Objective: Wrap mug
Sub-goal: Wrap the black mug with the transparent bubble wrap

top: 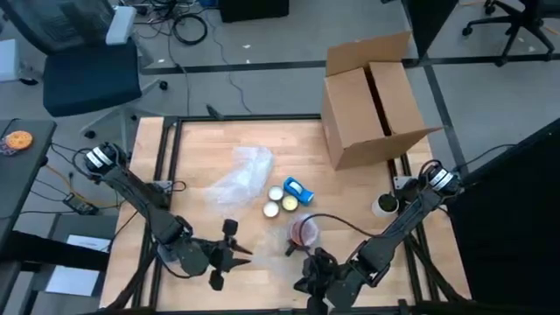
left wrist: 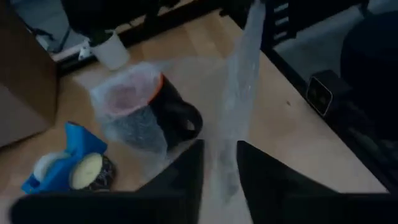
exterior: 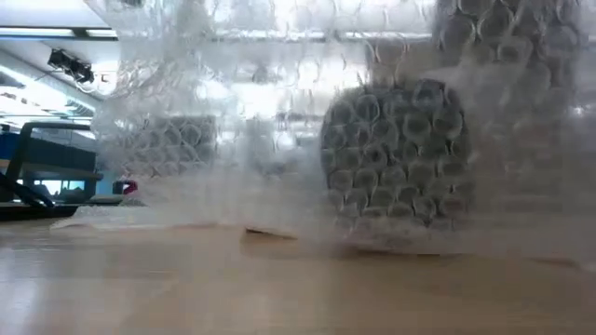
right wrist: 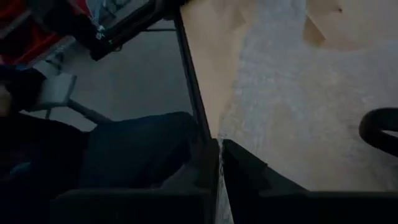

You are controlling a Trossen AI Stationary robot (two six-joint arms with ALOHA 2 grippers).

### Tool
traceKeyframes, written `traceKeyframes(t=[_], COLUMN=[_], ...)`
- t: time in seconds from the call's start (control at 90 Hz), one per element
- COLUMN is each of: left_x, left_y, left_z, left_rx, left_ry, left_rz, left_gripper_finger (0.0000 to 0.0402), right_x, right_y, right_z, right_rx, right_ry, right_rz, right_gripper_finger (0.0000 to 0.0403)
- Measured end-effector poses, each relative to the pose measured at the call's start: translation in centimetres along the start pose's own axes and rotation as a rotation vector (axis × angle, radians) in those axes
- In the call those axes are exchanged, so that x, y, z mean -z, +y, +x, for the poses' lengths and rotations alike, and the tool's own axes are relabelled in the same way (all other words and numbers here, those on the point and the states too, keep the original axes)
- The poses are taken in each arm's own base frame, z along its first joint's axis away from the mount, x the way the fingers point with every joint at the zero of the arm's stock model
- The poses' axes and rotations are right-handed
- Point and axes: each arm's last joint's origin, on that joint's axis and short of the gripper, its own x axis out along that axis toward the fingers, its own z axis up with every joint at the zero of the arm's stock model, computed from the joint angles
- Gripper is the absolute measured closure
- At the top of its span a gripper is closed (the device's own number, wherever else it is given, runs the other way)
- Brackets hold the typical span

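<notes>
Bubble wrap [left wrist: 239, 99] is pinched by both the left end effector [left wrist: 219, 163] and right end effector [right wrist: 220, 163], half covering the mug [left wrist: 163, 115].

2 dark jointed arms [top: 140, 197], black cables, white-capped bases
</notes>
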Motion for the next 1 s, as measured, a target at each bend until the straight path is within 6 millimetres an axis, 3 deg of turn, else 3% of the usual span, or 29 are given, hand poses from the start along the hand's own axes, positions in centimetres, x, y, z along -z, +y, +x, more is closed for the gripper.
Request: traceKeyframes(t=[0.067, 0.244, 0.433, 0.567, 0.722, 1.0], left_x=[0.0, -0.1, -0.6, -1.2, -2.0, -3.3], left_y=[0.1, 0.6, 1.8, 3.7, 6.7, 11.1], left_z=[0.0, 0.2, 1.2, 1.9, 2.6, 3.0], left_rx=[-0.044, -0.097, 0.049, 0.060, 0.019, 0.026], left_ry=[0.000, -0.012, -0.012, 0.037, 0.118, 0.184], left_rz=[-0.010, -0.045, -0.157, -0.212, -0.234, -0.263], left_gripper_finger=[0.0390, 0.0400, 0.0401, 0.0401, 0.0402, 0.0402], right_x=[-0.2, -1.3, -4.8, -5.1, -3.4, 2.7], right_y=[-0.1, -0.3, 0.9, 2.7, 4.4, 4.5], right_z=[0.1, 0.0, -3.1, -4.9, -5.2, -0.8], right_rx=[0.009, 0.000, -0.160, -0.295, -0.367, -0.292], right_ry=[-0.019, -0.048, -0.165, -0.253, -0.273, -0.138], right_rz=[0.001, -0.047, -0.023, -0.072, -0.079, 0.019], right_gripper_finger=[0.0393, 0.0366, 0.0358, 0.0361, 0.0366, 0.0384])
